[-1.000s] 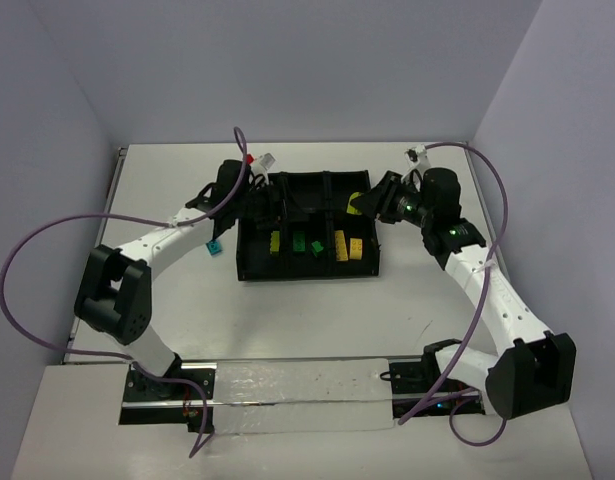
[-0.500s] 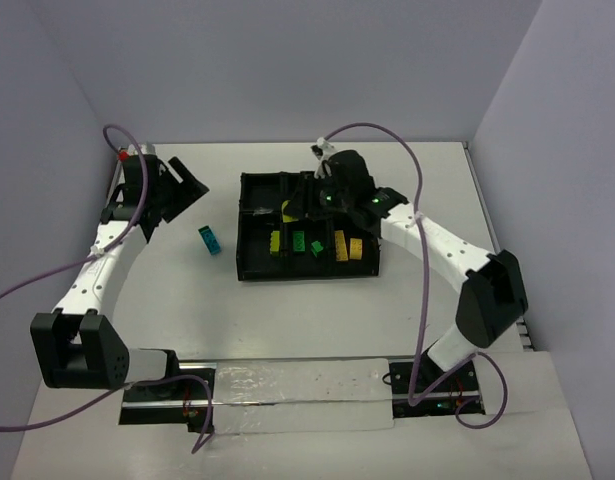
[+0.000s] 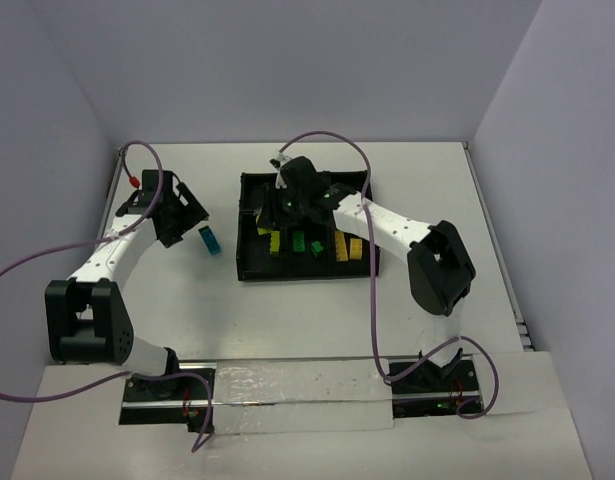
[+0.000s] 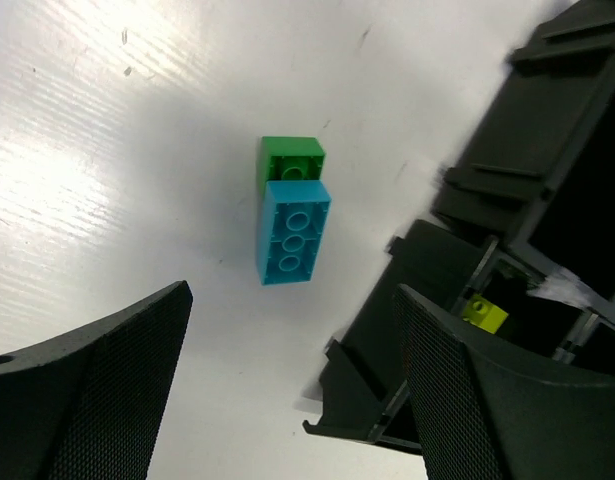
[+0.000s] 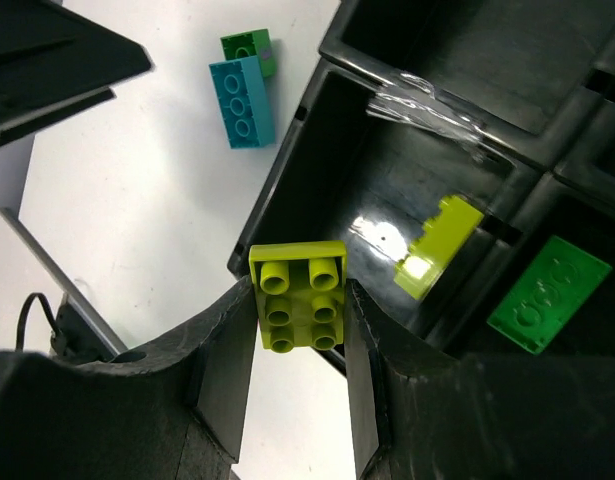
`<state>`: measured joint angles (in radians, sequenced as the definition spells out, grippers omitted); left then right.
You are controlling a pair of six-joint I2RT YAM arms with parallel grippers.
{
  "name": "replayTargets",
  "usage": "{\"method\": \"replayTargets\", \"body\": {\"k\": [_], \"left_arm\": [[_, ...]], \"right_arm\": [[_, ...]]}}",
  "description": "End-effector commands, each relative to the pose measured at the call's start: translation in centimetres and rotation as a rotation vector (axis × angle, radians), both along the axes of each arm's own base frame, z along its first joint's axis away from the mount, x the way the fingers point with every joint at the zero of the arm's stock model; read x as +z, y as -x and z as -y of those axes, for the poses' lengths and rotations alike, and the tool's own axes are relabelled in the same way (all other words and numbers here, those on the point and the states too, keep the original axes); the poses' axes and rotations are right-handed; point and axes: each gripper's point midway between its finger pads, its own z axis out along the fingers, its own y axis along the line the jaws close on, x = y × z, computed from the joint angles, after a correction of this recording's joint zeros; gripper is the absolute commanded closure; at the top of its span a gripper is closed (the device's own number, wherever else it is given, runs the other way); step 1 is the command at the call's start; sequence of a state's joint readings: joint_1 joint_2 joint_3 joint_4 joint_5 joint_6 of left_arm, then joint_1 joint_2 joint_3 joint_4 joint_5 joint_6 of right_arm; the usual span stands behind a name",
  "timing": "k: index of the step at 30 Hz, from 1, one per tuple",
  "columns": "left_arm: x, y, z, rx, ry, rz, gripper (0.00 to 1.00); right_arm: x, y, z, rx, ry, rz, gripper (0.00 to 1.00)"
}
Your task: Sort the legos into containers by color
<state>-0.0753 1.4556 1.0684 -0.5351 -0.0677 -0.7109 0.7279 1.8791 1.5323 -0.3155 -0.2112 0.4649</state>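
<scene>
The lime brick (image 5: 299, 272), clamped in the right claw (image 5: 297, 310), has swung left and now hangs over the near-left compartment of the black tray (image 3: 307, 272), with a second lime brick (image 5: 437, 245) in it; the teal brick (image 4: 292, 232), a green brick (image 4: 292, 160) stuck to one end, has stayed on the worktop (image 4: 107, 150) just left of the tray. The left claw (image 4: 292, 320), jaws apart, has come in from the far-left corner to hover over it, worktop stretching left and nearward. From above, the right arm hides the tray's far-left compartment
</scene>
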Motion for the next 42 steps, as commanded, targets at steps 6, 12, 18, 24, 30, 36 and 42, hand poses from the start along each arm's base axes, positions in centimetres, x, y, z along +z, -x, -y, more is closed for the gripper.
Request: {"method": "replayTargets", "body": {"k": [6, 12, 18, 24, 30, 36, 42], "left_arm": [[-2.8, -0.7, 0.9, -0.012, -0.008, -0.058, 0.11], [-4.6, -1.0, 2.1, -0.016, -0.021, -0.091, 0.19], [-5.8, -1.9, 2.6, 0.008, -0.094, -0.102, 0.26], [-6.8, -2.2, 2.5, 0.033, -0.16, -0.123, 0.3], [-7.3, -2.7, 2.4, 0.042, -0.187, -0.124, 0.42], [-8.0, -2.9, 2.5, 0.024, -0.194, -0.137, 0.45], [-7.7, -3.0, 2.7, 0.018, -0.187, -0.134, 0.73]], "right_arm": [[0.7, -0.8, -1.8, -0.005, 0.013, 0.029, 0.31], [2.4, -0.1, -0.4, -0.025, 0.005, 0.063, 0.22], [5.0, 1.3, 1.9, -0.058, -0.015, 0.122, 0.22], [6.6, 2.2, 2.8, -0.063, -0.035, 0.149, 0.21], [7.2, 2.4, 3.1, -0.063, -0.043, 0.158, 0.21], [7.2, 2.6, 3.0, -0.058, -0.051, 0.15, 0.21], [7.8, 2.7, 3.4, -0.063, -0.052, 0.162, 0.21]]}}
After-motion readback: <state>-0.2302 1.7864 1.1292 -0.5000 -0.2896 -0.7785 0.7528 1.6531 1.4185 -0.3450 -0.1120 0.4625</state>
